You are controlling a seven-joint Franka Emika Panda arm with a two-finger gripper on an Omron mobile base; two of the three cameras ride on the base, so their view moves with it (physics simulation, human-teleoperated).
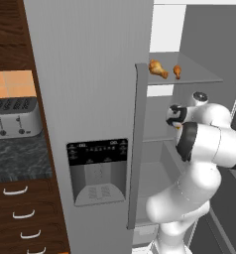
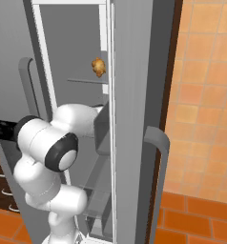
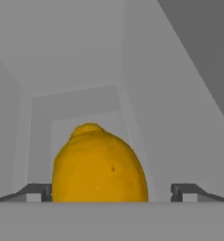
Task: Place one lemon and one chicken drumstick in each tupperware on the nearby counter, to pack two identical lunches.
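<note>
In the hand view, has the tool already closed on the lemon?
No. The tool is open, its two tips standing apart on either side of the lemon, with a clear gap on the right.

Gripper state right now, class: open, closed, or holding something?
Gripper: open, its fingertips either side of a lemon, not closed on it.
</note>
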